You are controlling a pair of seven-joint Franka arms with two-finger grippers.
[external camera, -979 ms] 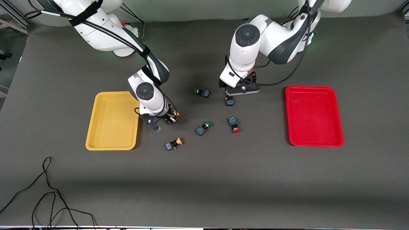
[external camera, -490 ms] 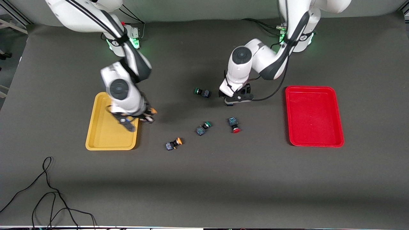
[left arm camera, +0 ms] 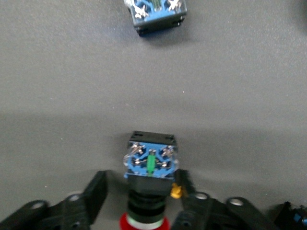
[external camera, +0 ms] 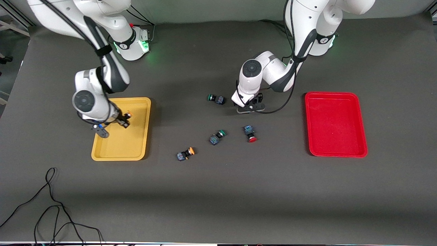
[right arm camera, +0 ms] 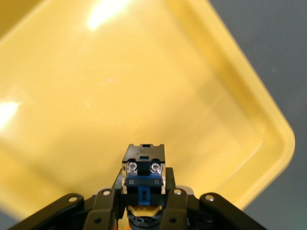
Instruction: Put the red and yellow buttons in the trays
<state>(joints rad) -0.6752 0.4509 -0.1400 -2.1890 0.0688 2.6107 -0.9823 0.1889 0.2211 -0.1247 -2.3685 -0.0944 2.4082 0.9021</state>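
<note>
My right gripper [external camera: 120, 121] is shut on a yellow-capped button [right arm camera: 144, 165] and holds it over the yellow tray [external camera: 136, 145], whose floor fills the right wrist view [right arm camera: 206, 86]. My left gripper [external camera: 250, 108] is down at the table near the middle. In the left wrist view its open fingers [left arm camera: 96, 191] stand on both sides of a red-capped button [left arm camera: 151, 160], with a gap on one side. The arm hides that button in the front view. A second red button [external camera: 250, 133] and a second yellow button [external camera: 186, 153] lie on the table. The red tray [external camera: 336, 150] holds nothing.
Two green-capped buttons lie on the table, one [external camera: 215, 98] beside my left gripper and one [external camera: 217, 136] between the loose yellow and red buttons. Another switch body [left arm camera: 156, 14] shows in the left wrist view. A black cable [external camera: 51, 205] lies at the near corner.
My right gripper has lifted the yellow button off the table and carried it to over the yellow tray. My left gripper has come down around the red button, which is now hidden in the front view.
</note>
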